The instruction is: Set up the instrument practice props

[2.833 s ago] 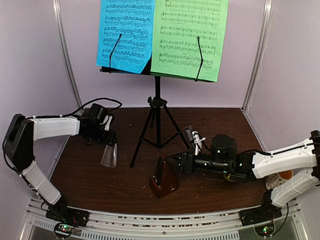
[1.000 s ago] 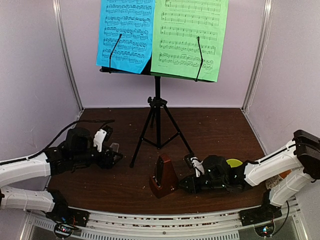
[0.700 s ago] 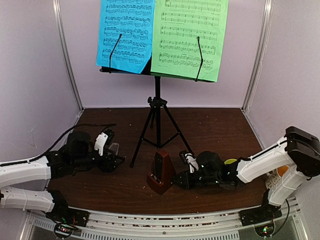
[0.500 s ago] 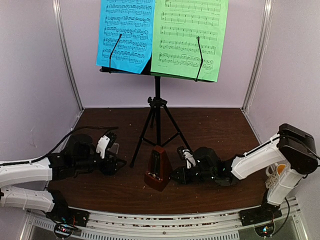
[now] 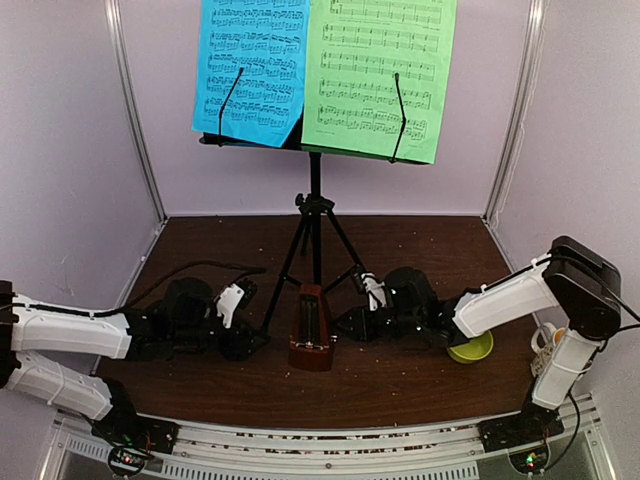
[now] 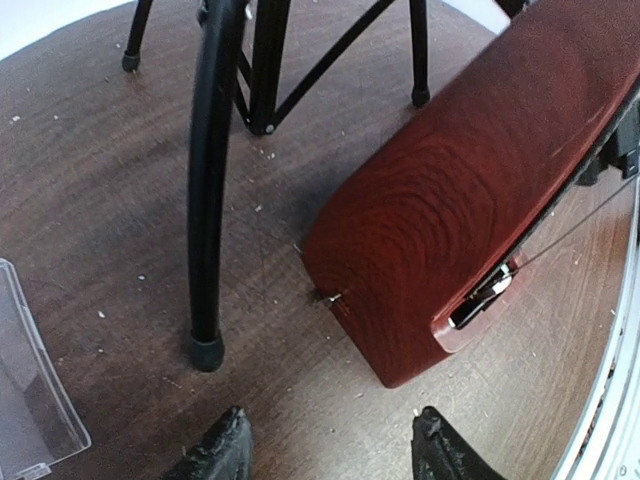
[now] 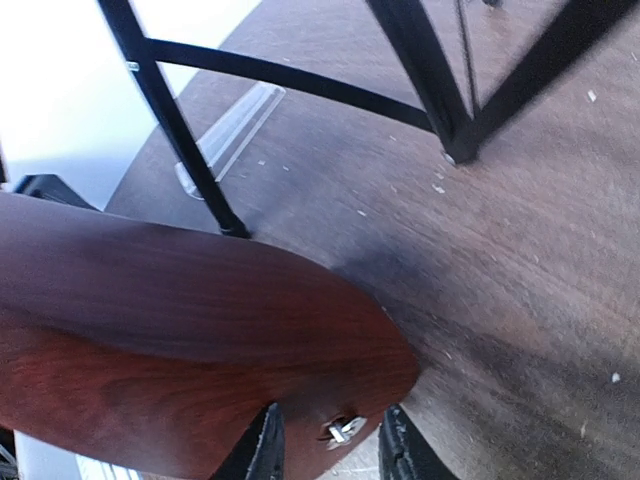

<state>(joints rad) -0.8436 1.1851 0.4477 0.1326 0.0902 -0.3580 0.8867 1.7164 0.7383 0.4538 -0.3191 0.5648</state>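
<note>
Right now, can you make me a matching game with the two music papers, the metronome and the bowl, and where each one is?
Things:
1. blue sheet
2. green sheet
3. metronome
4. bowl

Places:
A. on the table, far to the right
B. left half of the music stand
C. on the table, at the stand's feet
D. right half of the stand

Pairs: 1-B, 2-D, 3-C, 4-A.

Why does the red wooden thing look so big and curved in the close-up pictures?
Left wrist view: shot from close, the metronome and tripod leg bow, though sharp. Right wrist view: the metronome looms, slightly soft; the top left corner is washed out white. Top view: evenly lit.
</note>
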